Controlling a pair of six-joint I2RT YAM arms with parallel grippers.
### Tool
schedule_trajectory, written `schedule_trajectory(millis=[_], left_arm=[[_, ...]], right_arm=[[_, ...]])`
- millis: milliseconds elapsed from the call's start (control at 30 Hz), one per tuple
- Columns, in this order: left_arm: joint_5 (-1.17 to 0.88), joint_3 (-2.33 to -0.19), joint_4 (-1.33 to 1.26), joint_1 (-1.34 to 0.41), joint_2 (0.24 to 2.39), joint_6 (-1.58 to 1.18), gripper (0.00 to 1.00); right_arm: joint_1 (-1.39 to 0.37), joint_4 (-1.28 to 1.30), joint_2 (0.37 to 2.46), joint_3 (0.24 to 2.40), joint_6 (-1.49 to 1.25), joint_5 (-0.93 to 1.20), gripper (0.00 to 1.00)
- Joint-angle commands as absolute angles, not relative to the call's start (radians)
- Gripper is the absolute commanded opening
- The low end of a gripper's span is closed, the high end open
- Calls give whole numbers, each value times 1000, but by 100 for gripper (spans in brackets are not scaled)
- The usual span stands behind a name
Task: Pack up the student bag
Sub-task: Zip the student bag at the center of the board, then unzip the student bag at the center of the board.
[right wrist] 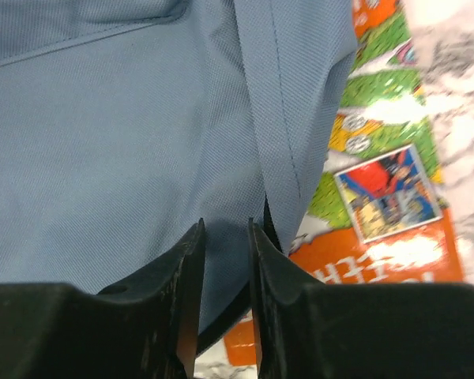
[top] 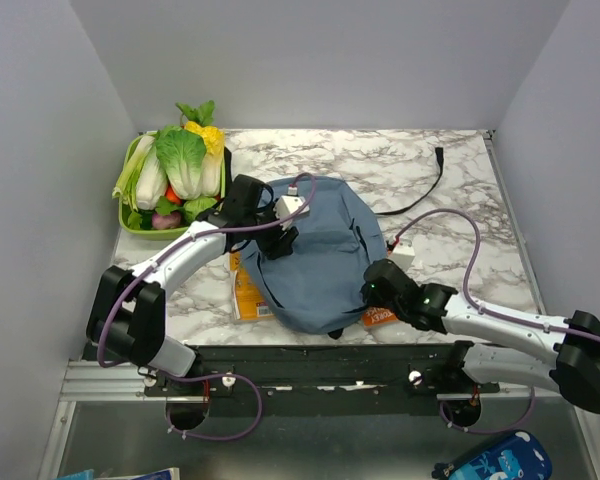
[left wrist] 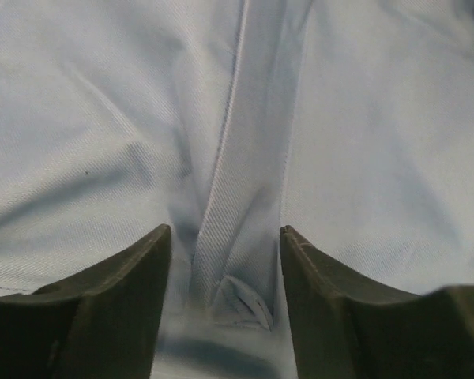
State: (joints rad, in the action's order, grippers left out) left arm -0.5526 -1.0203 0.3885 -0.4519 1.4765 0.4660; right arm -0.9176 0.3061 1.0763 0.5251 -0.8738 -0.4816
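Right end effector (right wrist: 225, 229) at student bag's edge, not pinching it, orange book (right wrist: 379, 260) lettering illegible

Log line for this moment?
left tool: open, astride student bag strip | right tool: nearly shut at bag edge, not gripping | book: partly under bag

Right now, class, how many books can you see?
2. One book pokes out under the student bag's left edge, a second book under its near right corner. More may be hidden underneath.
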Motion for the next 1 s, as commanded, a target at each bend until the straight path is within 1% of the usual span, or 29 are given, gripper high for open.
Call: schedule_trajectory(millis=[0, 33, 67, 200, 267, 333, 367, 400, 467, 500, 533, 667, 700, 767, 800, 833, 867, 900, 967], left_arm=[[-486, -1069, 356, -485, 1453, 419, 67], [-480, -1081, 353, -501, 1453, 416, 67], [-462, -1091, 338, -520, 1462, 408, 67], [-436, -1155, 316, -633, 1546, 393, 69], [-428, -1183, 319, -656, 1625, 391, 69], [-416, -1216, 328, -678, 1679, 399, 68], [-413, -1224, 330, -684, 1724, 402, 68], [-407, -1227, 330, -690, 1741, 408, 68], [-379, -1224, 308, -698, 1778, 422, 66], [-373, -1223, 304, -698, 1785, 425, 62], [-365, -1224, 302, -698, 1793, 426, 60], [-377, -1200, 285, -698, 1781, 425, 47], [-382, -1187, 284, -698, 1775, 422, 39], [-391, -1178, 279, -698, 1750, 416, 28], [-394, -1171, 276, -698, 1740, 411, 16], [-399, -1166, 273, -698, 1729, 408, 12], [-405, -1160, 272, -698, 1701, 403, 7], [-419, -1154, 272, -698, 1688, 400, 0], [-436, -1150, 279, -698, 1646, 397, 0]], right_arm=[[-991, 316, 1101, 496, -1005, -483, 31], [-1006, 302, 1104, 491, -1011, -480, 29], [-1011, 289, 1109, 486, -1020, -477, 23], [-1042, 232, 1120, 466, -1055, -454, 13], [-1061, 215, 1111, 459, -1060, -448, 11], [-1074, 187, 1059, 440, -1042, -440, 12], [-1072, 205, 1030, 445, -1046, -454, 12], [-1074, 278, 1000, 449, -1075, -510, 14], [-1072, 328, 895, 457, -1071, -572, 16], [-1071, 359, 861, 456, -1056, -621, 18], [-1071, 377, 795, 456, -1049, -649, 19], [-1057, 437, 720, 456, -1043, -735, 21], [-1052, 437, 719, 456, -1040, -742, 22], [-1035, 437, 751, 462, -1039, -747, 22], [-1032, 436, 770, 469, -1034, -749, 22], [-1023, 433, 796, 494, -1026, -753, 23], [-1020, 434, 820, 512, -1017, -758, 25], [-1016, 428, 872, 532, -1000, -762, 30], [-985, 410, 917, 592, -939, -756, 37]])
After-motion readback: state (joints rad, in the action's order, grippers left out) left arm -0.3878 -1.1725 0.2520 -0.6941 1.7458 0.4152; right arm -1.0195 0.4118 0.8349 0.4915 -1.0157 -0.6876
